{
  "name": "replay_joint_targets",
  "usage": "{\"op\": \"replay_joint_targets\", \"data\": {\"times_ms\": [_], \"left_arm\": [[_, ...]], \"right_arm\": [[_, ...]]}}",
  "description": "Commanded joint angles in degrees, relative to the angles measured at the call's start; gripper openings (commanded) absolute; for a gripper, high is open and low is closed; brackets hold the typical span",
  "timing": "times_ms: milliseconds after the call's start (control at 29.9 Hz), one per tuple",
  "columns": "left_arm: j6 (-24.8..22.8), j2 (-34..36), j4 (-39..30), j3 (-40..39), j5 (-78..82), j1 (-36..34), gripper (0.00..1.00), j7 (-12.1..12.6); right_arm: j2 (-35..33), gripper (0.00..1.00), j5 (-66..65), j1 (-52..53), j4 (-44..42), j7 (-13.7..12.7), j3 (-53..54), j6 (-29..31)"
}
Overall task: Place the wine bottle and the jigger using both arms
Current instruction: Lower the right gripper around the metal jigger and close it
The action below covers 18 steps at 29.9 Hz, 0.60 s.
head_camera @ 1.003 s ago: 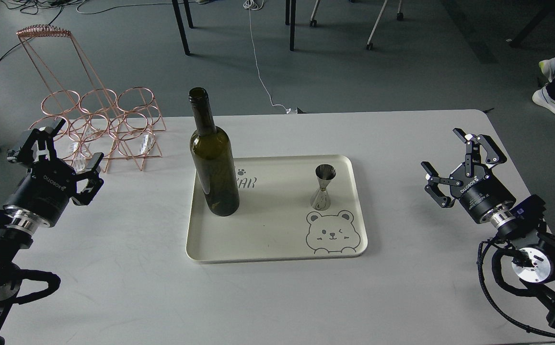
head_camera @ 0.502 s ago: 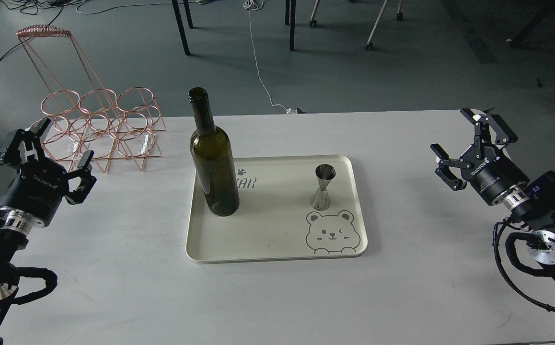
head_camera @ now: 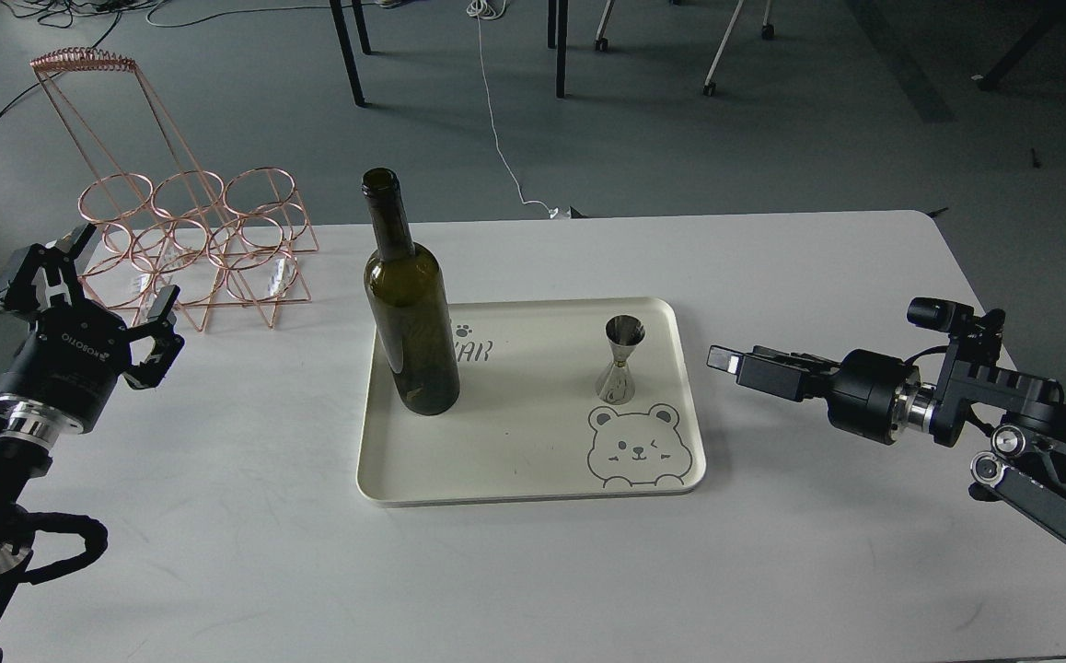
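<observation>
The tall dark green glass wine bottle (head_camera: 411, 313) is standing upright on the left side of the cream plastic tray with a bear drawing (head_camera: 533, 483), and the small shiny silver jigger (head_camera: 620, 360) is standing upright on the right side of the same tray, just above the bear's head. The big change is on the right: a moment ago the right gripper (head_camera: 724, 360) was out near the right edge of the white table (head_camera: 515, 571) with its fingers spread wide, and now it is turning sideways and pointing left at the jigger, close to the tray's edge but not touching anything. Seen from this side, its fingers look like one dark bar, so I cannot tell how far apart they are. The left gripper (head_camera: 82, 293) is staying far to the left, near the copper wire bottle rack (head_camera: 192, 239), with its fingers wide open and holding nothing. It looks like the right arm is getting ready to reach for the jigger first.
</observation>
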Motion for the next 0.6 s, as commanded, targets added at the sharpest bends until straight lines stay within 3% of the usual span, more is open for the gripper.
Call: {"op": "replay_joint_targets", "data": {"times_ms": [0, 568], "left_arm": [[0.0, 0.0, 0.0, 0.1, 0.0, 0.1, 0.98, 0.0], [-0.7, 0.6, 0.0, -0.2, 0.1, 0.3, 0.98, 0.2]], "right_arm": [[1.3, 0.99, -12.2, 0.0, -0.7, 0.0, -2.8, -11.1], [17.0, 0.95, -21.0, 3.2, -11.8, 0.0, -2.7, -12.8]]}}
